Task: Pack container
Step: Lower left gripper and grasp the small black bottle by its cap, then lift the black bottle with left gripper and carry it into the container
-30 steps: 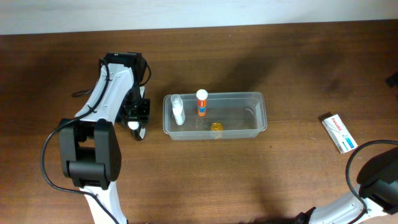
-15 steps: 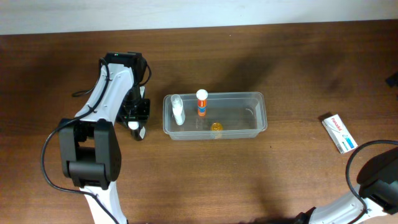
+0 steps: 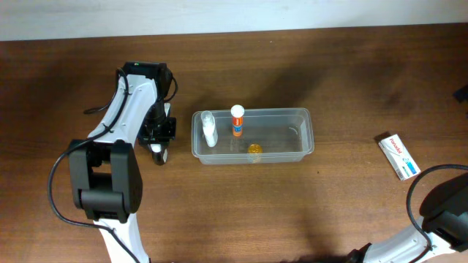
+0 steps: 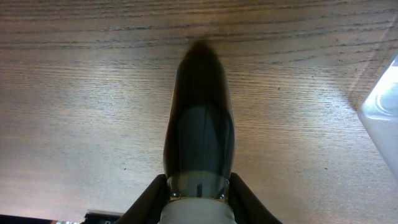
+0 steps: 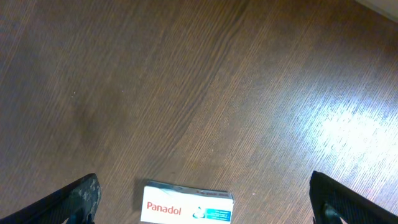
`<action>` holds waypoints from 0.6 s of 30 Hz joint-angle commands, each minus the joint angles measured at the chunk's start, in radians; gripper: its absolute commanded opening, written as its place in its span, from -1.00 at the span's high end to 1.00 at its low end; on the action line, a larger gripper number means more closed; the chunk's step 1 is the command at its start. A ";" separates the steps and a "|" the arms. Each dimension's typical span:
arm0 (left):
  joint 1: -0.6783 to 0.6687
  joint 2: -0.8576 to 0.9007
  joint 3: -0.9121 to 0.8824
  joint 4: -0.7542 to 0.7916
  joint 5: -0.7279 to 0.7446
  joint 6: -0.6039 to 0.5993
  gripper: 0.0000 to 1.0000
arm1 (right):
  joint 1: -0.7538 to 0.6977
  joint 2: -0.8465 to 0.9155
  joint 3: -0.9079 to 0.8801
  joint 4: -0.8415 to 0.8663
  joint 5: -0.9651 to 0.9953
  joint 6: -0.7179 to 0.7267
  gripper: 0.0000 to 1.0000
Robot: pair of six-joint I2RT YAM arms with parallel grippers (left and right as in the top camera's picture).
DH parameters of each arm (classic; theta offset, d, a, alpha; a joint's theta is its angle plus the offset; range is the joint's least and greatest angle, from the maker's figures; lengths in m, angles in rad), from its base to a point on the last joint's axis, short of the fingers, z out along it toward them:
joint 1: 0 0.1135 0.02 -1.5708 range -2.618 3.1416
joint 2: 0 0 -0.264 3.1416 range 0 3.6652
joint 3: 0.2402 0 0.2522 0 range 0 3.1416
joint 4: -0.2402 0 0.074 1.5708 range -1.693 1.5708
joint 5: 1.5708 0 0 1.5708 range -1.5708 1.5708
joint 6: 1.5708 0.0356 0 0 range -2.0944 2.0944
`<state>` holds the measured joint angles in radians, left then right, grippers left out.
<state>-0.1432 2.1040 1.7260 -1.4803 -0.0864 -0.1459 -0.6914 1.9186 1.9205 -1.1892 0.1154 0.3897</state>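
The container (image 3: 292,115) is a clear rectangular tub at the middle of the table; its corner (image 4: 382,112) shows at the right of the left wrist view. Inside it stand a small white bottle (image 3: 209,128) and an orange tube with a white cap (image 3: 237,120), with a small yellow item (image 3: 254,149) beside them. Just left of the tub, my left gripper (image 4: 199,186) is shut on a dark bottle (image 4: 199,124) with a white cap, low over the table. My right gripper (image 5: 205,199) hangs open above a Panadol box (image 5: 186,210).
The Panadol box (image 3: 398,155) lies on the wood at the far right, well away from the tub. The right arm's base (image 3: 442,208) fills the bottom right corner. The left arm (image 3: 121,117) reaches in from the bottom left.
The left jaws have closed onto the dark bottle beside the tub. The right gripper has stayed still and open.
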 commanded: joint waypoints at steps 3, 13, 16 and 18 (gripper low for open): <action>0.005 0.007 -0.008 0.003 -0.008 0.002 0.64 | -0.003 -0.012 0.010 0.000 0.013 0.004 -0.96; 0.005 -0.038 0.335 -0.143 -0.007 0.002 0.63 | -0.003 -0.012 0.010 0.000 0.013 0.004 -0.97; 0.002 -0.053 0.475 -0.195 0.037 0.024 0.63 | -0.003 -0.012 0.010 0.000 0.013 0.004 -0.97; -0.005 -0.058 0.545 -0.208 0.084 0.033 0.62 | -0.003 -0.012 0.009 0.000 0.013 0.004 -0.97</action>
<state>-0.1436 2.0983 2.1635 -1.6688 -0.0704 -0.1413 -0.6914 1.9186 1.9205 -1.1896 0.1158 0.3893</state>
